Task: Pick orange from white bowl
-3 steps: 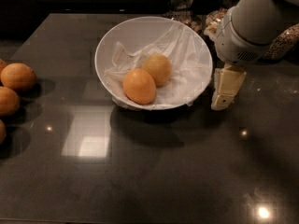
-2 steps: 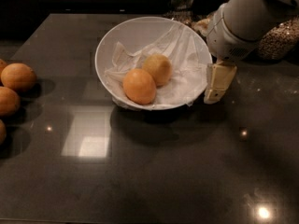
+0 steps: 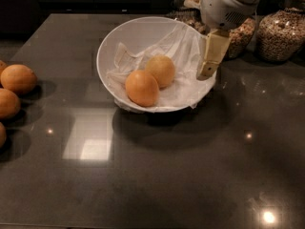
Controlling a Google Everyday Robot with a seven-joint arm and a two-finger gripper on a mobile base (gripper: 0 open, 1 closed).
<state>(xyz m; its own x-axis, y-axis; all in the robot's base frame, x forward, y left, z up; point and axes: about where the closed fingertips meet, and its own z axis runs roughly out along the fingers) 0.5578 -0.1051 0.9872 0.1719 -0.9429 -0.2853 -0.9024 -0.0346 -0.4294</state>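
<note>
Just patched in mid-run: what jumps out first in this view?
The white bowl, paper-lined, sits at the back middle of the dark table and holds two fruits: the paler orange behind, a deeper orange fruit in front. The robot's hand hangs at the bowl's right rim, beside the fruit. More oranges lie at the table's left edge.

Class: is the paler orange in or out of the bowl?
In: the orange lies on paper inside the white bowl; the gripper hangs at its right rim.
</note>
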